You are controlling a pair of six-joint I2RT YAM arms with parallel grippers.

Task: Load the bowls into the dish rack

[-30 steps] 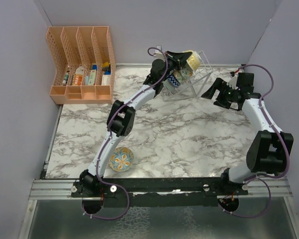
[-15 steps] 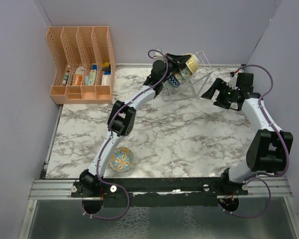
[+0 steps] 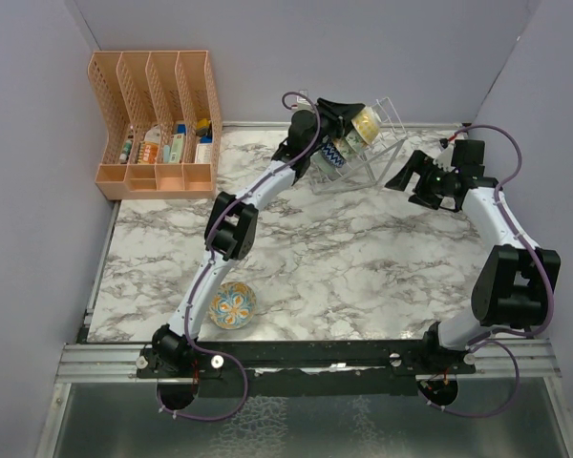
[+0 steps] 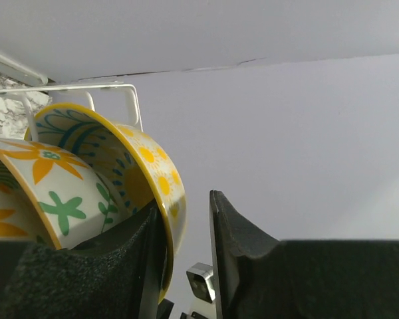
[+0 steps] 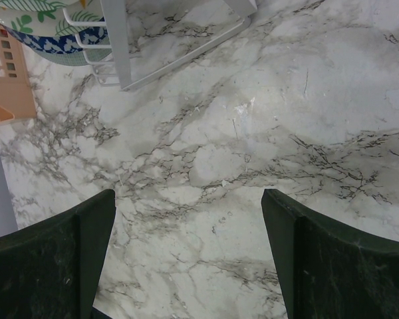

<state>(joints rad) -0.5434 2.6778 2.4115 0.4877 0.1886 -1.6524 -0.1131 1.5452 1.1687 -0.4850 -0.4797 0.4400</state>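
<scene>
The dish rack (image 3: 368, 164) stands at the back of the table with several bowls (image 3: 336, 153) upright in its slots. My left gripper (image 3: 351, 122) is at the rack's top, over a yellow bowl (image 3: 368, 118). In the left wrist view, that yellow bowl's (image 4: 149, 169) rim lies between my left gripper's (image 4: 186, 207) jaws. It rests against the left finger, with a gap to the right finger, so the gripper is open. A cream flowered bowl (image 4: 50, 193) sits behind it. Another patterned bowl (image 3: 234, 305) lies on the table near the left arm's base. My right gripper (image 3: 408, 177) (image 5: 186, 199) hovers open and empty, right of the rack.
An orange slotted organizer (image 3: 158, 124) with small items stands at the back left. The rack's wire frame (image 5: 120, 46) and a blue-patterned bowl (image 5: 60, 41) show at the top left of the right wrist view. Grey walls close the back and both sides.
My left gripper's jaws have parted from the yellow bowl's rim at the rack. The right arm has stayed practically still.
</scene>
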